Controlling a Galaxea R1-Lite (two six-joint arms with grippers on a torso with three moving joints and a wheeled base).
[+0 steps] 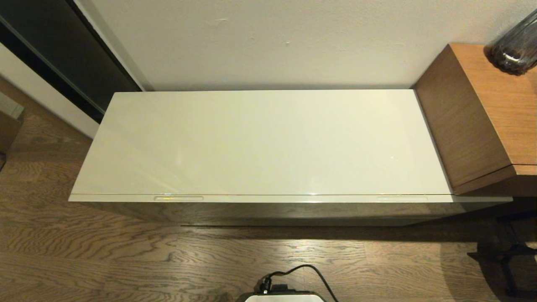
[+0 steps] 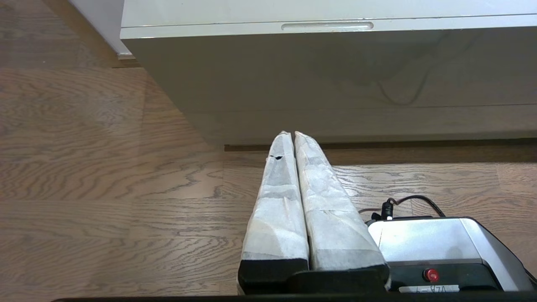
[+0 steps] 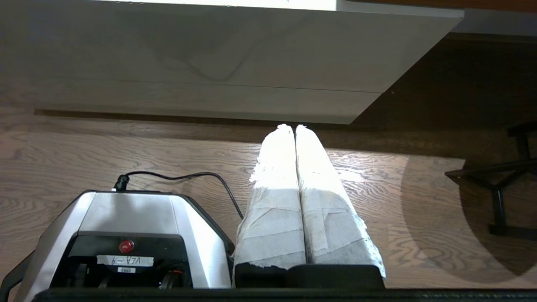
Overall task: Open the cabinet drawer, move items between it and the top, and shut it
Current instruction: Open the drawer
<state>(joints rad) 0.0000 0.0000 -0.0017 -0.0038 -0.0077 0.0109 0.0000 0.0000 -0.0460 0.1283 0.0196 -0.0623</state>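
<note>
Both grippers, left gripper (image 2: 289,133) and right gripper (image 3: 293,126), pressed together and empty, hang low before the seemingly unopened cabinet drawer (image 1: 268,198); top (image 1: 260,142) bare, every step remaining.

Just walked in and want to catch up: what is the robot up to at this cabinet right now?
Nothing is being handled yet. The cabinet drawer is fully closed, and the top has nothing on it. The left gripper and the right gripper are both shut and hang low over the wooden floor in front of the cabinet, touching nothing. A brown desk stands beside the cabinet.
</note>
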